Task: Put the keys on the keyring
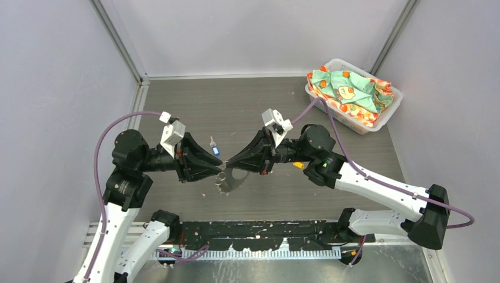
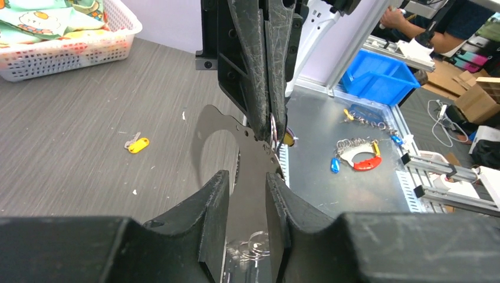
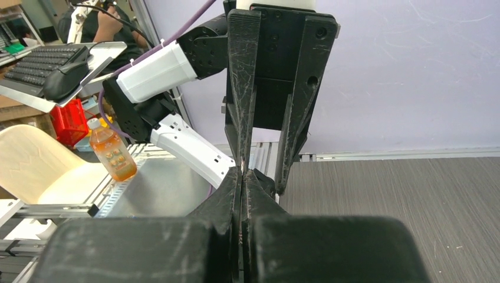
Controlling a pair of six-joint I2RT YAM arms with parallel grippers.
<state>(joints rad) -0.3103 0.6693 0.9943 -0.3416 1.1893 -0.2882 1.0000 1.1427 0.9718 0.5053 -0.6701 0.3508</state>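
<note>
My two grippers meet tip to tip over the middle of the table. The keyring [image 1: 233, 181], a flat grey metallic band with a toothed edge, hangs below them. My left gripper [image 1: 221, 168] is part open around the keyring [image 2: 247, 159], which passes between its fingers [image 2: 215, 194]. My right gripper [image 1: 230, 164] pinches the keyring's far end, jaws fully together [image 3: 243, 172]; a small wire ring [image 2: 273, 131] sits at its tips. The blue-headed key [image 1: 215, 150] lies on the table behind the left gripper. The yellow-headed key [image 1: 299, 165] lies under the right arm and shows loose on the wood [image 2: 137, 144].
A white basket [image 1: 386, 121] of patterned cloth stands at the back right corner. Off the table's near edge are a metal shelf with other key bundles [image 2: 359, 156] and a blue bin [image 2: 377, 73]. An orange bottle [image 3: 112, 153] stands beyond the left arm.
</note>
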